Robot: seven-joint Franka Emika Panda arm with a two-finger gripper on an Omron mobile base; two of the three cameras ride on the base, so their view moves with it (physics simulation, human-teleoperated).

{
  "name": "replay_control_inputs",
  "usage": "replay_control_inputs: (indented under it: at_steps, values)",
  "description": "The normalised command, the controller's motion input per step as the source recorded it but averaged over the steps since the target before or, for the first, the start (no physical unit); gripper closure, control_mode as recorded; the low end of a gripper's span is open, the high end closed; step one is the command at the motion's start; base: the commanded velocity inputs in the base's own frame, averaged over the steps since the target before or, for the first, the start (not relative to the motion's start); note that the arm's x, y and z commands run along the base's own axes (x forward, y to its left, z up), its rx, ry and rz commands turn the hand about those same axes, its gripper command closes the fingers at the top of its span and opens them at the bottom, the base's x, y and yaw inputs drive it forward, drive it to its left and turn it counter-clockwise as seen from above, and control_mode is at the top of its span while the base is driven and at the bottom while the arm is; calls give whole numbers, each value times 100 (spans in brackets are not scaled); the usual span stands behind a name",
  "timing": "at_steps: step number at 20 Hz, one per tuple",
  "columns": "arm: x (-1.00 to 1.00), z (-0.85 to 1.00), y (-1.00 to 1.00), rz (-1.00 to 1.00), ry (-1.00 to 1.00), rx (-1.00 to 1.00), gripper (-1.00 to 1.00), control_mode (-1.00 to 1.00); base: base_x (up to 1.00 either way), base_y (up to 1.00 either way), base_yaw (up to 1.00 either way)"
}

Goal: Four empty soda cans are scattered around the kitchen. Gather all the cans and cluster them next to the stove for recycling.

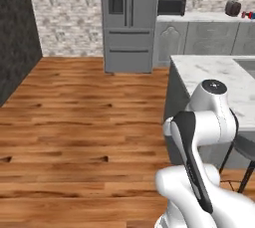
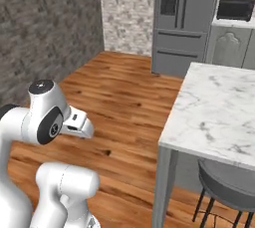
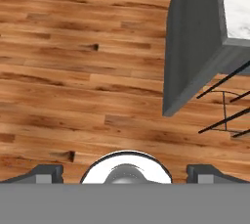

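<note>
The arm (image 1: 199,142) is folded compactly over the base, and the hand faces down at the wooden floor (image 3: 83,71). The gripper (image 3: 126,173) stands spread wide and holds nothing, one dark fingertip at each side of the hand view. On the far counter (image 1: 199,17), right of the toaster (image 1: 232,7), stand small red and blue soda cans (image 1: 247,15); their orientation cannot be resolved.

Wood plank floor (image 1: 74,122), grey fridge (image 1: 128,20), marble-topped island (image 2: 219,112), brick wall (image 1: 67,13).
</note>
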Motion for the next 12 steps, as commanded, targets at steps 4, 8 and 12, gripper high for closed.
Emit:
replay_control_inputs:
  at_steps: [4, 8, 12]
  values:
    - [0, 0, 0, 0, 0, 0, -100, 100, -58, -93, 8]
    - [0, 0, 0, 0, 0, 0, -100, 100, -52, -97, 3]
    - [0, 0, 0, 0, 0, 0, -100, 100, -31, -89, 1]
